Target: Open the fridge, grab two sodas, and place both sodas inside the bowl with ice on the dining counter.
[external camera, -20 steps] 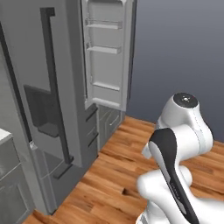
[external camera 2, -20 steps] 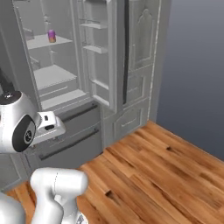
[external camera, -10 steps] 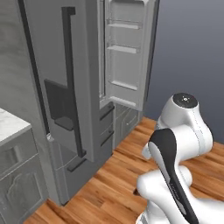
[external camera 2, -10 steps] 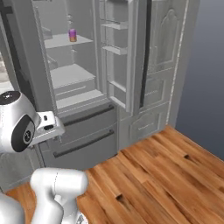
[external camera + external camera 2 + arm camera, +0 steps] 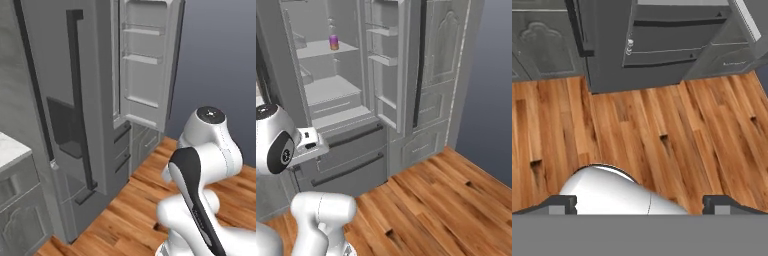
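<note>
The tall grey fridge (image 5: 95, 100) has its left door, with the dark dispenser recess, and its right door (image 5: 147, 65) both swung open. Its lit inside (image 5: 331, 90) holds a purple-to-orange soda (image 5: 333, 42) standing on an upper shelf. The hand view looks down at the fridge's lower drawers (image 5: 662, 40) and the wooden floor. My gripper (image 5: 641, 205) is open, its fingertips (image 5: 562, 204) set wide apart with nothing between them, well short of the fridge. The bowl and the dining counter are out of view.
Grey panelled cabinets (image 5: 441, 75) stand right of the fridge, behind the open door. A white marble counter corner (image 5: 12, 150) over grey cabinets lies to the fridge's left. Wooden floor (image 5: 446, 200) stretches in front, with a dark grey wall (image 5: 220, 50) at the far right.
The base has moved, so the whole scene shifted right in both base views and the fridge looks nearer. The arm keeps the same folded pose, gripper still open.
</note>
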Available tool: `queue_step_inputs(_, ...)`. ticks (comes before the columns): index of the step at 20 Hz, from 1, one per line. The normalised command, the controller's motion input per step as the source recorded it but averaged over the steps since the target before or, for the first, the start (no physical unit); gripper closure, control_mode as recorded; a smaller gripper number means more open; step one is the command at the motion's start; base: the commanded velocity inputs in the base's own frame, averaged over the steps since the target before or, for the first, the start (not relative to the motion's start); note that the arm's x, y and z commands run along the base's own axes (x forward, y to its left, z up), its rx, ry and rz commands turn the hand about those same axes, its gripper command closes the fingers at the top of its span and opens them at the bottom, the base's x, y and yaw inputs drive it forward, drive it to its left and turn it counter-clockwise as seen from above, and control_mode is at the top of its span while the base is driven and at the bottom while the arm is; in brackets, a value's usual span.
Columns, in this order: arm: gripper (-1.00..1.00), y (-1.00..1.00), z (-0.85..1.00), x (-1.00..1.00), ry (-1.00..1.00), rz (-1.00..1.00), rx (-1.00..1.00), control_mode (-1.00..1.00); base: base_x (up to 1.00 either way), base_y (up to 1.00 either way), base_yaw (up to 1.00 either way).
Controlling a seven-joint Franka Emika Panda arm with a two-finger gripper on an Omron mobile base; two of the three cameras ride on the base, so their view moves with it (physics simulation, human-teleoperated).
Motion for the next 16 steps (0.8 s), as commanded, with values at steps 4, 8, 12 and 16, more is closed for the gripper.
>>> queue_step_inputs(4, -1.00, 0.00, 0.00, 0.00, 0.00, 0.00, 0.00, 1.00, 0.30, -0.42, 0.02)
queue_step_inputs(8, -1.00, 0.00, 0.00, 0.00, 0.00, 0.00, 0.00, 1.00, 0.10, -0.59, 0.10)
queue_step_inputs(12, -1.00, 0.00, 0.00, 0.00, 0.00, 0.00, 0.00, 1.00, 0.59, -0.24, 0.27)
queue_step_inputs(16, -1.00, 0.00, 0.00, 0.00, 0.00, 0.00, 0.00, 1.00, 0.53, -0.35, 0.33)
